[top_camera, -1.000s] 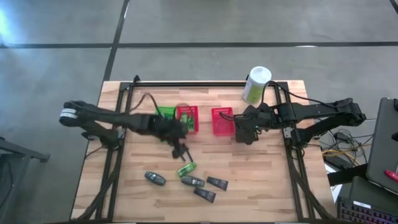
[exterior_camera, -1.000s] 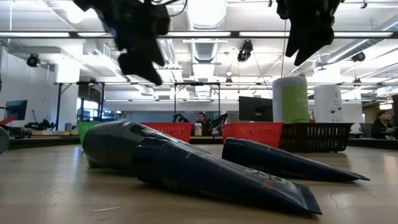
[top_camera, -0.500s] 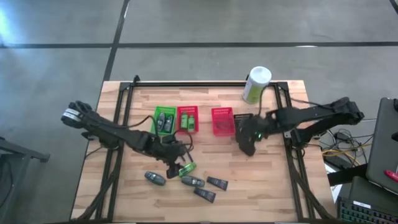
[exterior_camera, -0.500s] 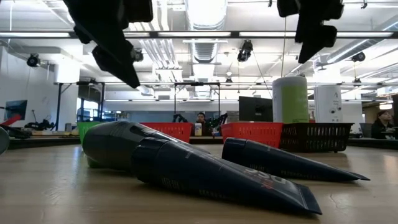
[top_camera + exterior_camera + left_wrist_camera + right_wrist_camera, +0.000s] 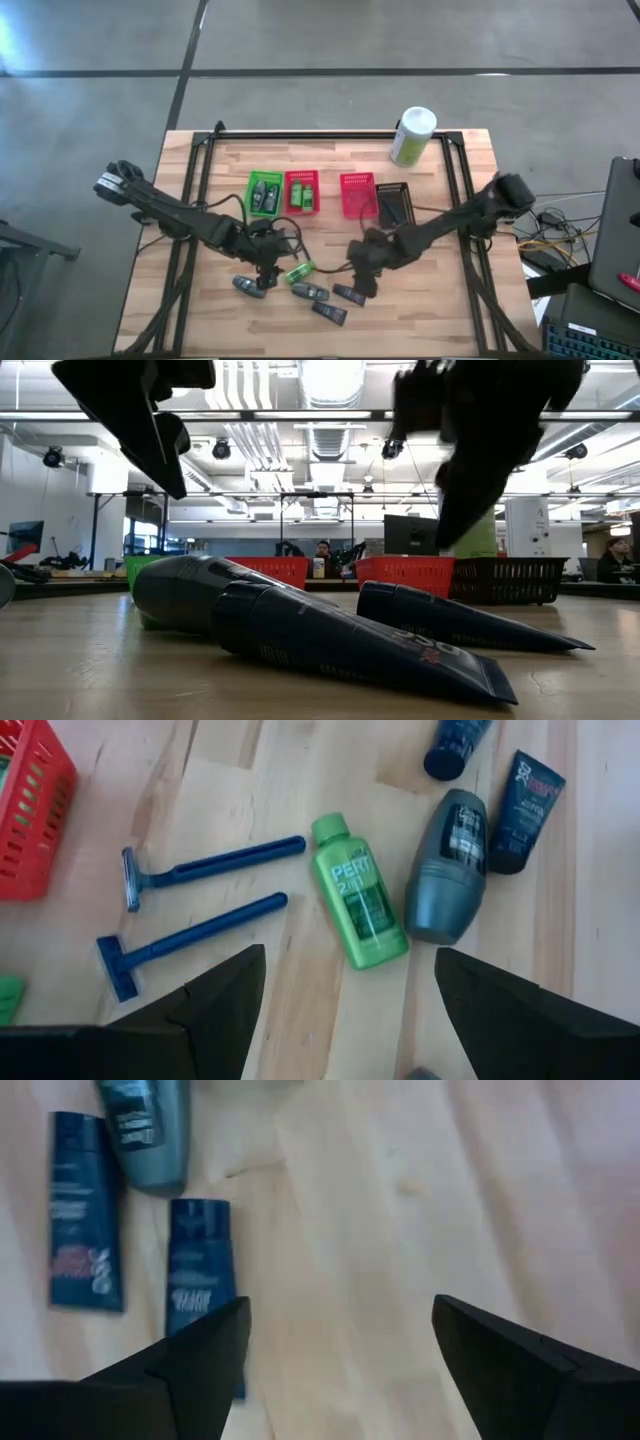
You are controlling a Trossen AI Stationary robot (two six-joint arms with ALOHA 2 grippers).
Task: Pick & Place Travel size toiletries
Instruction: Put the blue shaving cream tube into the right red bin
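Loose travel size toiletries lie near the table's front edge: a green bottle (image 5: 298, 271), two grey oval bottles (image 5: 250, 287) (image 5: 311, 292) and two dark flat tubes (image 5: 350, 294) (image 5: 329, 313). The left wrist view shows two blue razors (image 5: 200, 865) (image 5: 190, 942), the green bottle (image 5: 358, 890) and a grey bottle (image 5: 448, 865). My left gripper (image 5: 265, 268) hangs open above the razors and green bottle, touching nothing. My right gripper (image 5: 360, 282) hangs open above the table beside the dark tubes (image 5: 203, 1280) (image 5: 85, 1225).
At mid-table a green basket (image 5: 264, 192), two red baskets (image 5: 302, 190) (image 5: 357, 194) and a dark basket (image 5: 394, 203) stand in a row. A white-and-green canister (image 5: 412, 136) stands at the far right. Bare wood lies to the right of the tubes.
My right gripper has swung from beside the dark basket toward the table's near edge and left, and has sunk toward the dark tubes. My left gripper has gone from near the red basket toward the near edge and a little left, over the loose items.
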